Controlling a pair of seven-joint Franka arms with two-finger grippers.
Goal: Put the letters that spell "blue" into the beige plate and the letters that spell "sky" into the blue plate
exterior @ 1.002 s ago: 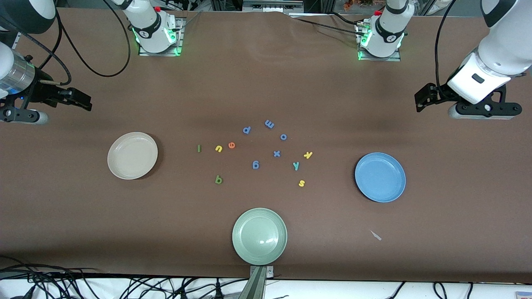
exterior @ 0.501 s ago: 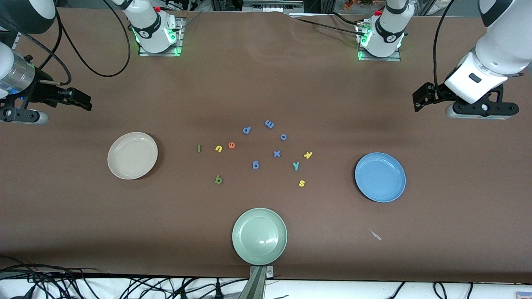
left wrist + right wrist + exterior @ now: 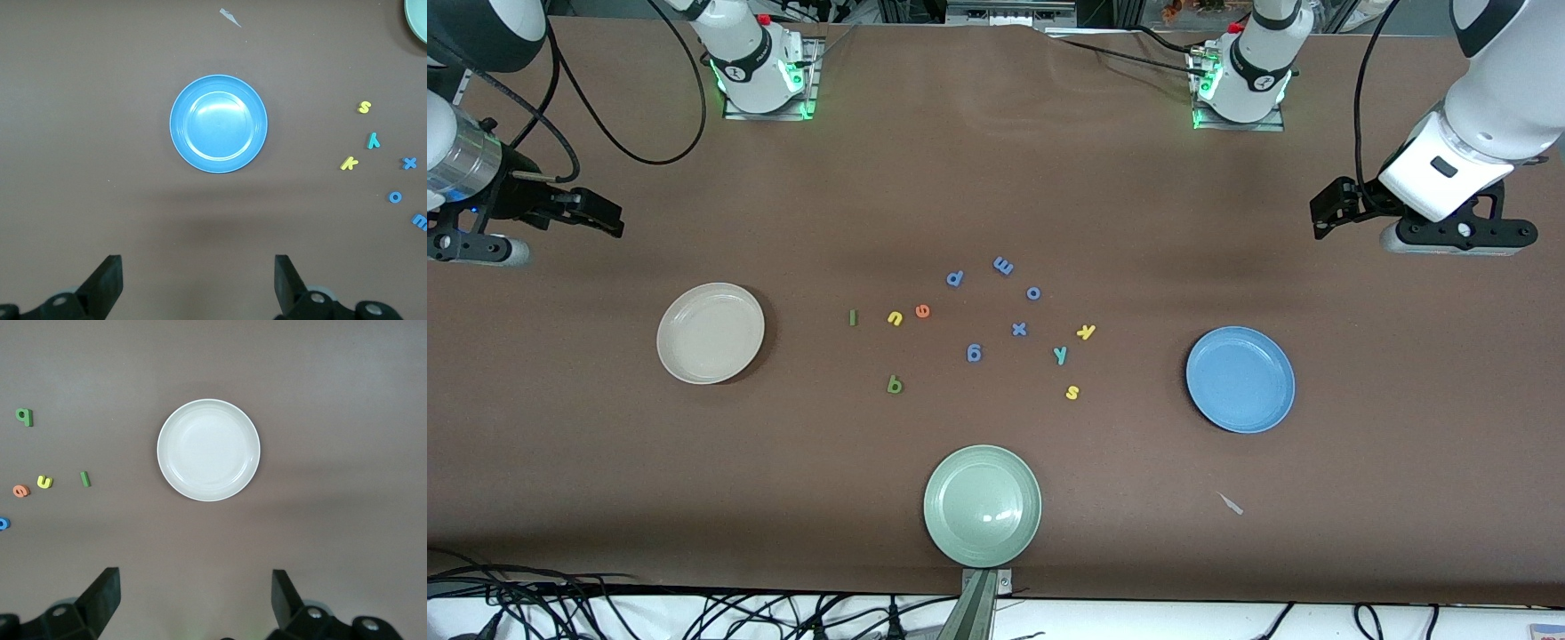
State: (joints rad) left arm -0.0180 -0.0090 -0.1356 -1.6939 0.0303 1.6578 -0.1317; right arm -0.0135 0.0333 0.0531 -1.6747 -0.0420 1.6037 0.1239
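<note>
Round cream-beige plate [image 3: 711,333] and round medium-blue plate [image 3: 1240,380] empty, all twelve small foam letters [image 3: 895,385] unsorted on brown worktop [image 3: 996,178]; left end effector [image 3: 198,283] and right end effector [image 3: 195,600] wide open, empty.

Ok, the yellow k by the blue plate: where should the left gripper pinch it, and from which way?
Probably straight down from above. The yellow k lies flat on the table, apart from the teal y, so nothing crowds it. Pinching across its straight stem looks best, since the splayed legs give the open left gripper less to bear on.
</note>
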